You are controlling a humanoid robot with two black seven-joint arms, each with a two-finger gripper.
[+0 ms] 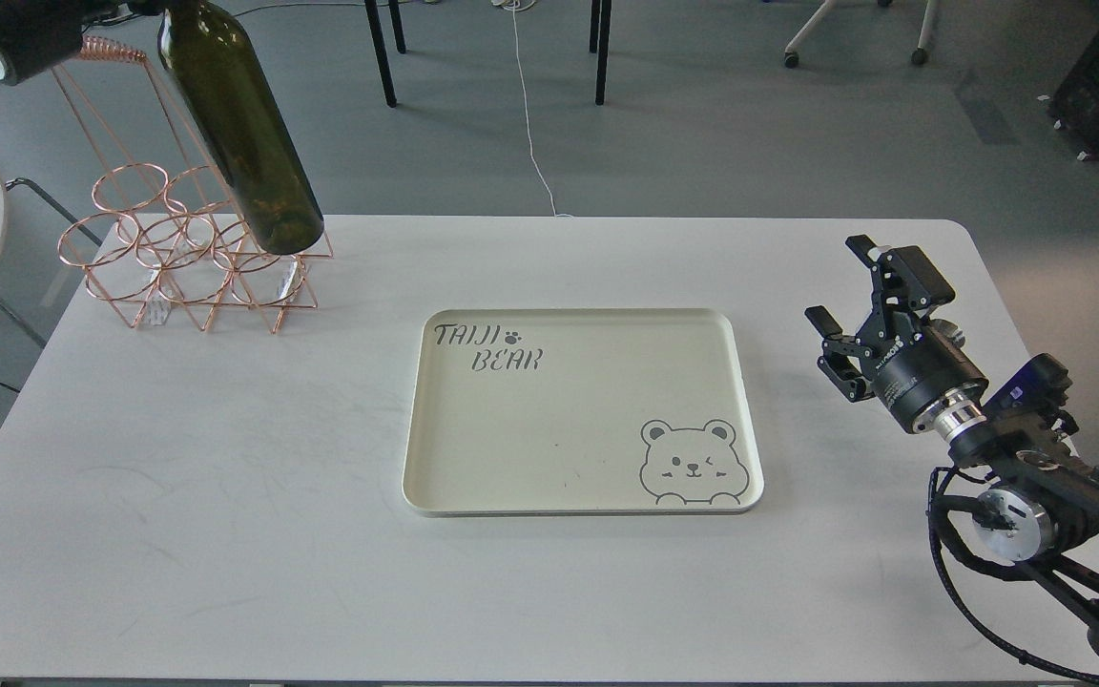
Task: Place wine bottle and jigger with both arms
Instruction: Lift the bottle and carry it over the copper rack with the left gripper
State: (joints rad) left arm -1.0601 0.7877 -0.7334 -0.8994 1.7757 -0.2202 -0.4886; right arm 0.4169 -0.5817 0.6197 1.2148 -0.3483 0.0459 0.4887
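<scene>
The wine bottle point(239, 124) hangs tilted above the copper rack point(189, 253) at far left, neck out of view, so the left jaws cannot be told. It is probably heavy, slick and fragile, best held at the neck. The right gripper point(857, 310), jaws apart and empty, hovers right of the tray point(748, 382); the jigger shows partly behind the gripper.

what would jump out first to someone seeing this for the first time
The dark green wine bottle hanging tilted in the air at upper left, above the copper wire rack. Then the cream tray with its bear drawing at the table's centre, and the right end effector open and empty at the right.
</scene>
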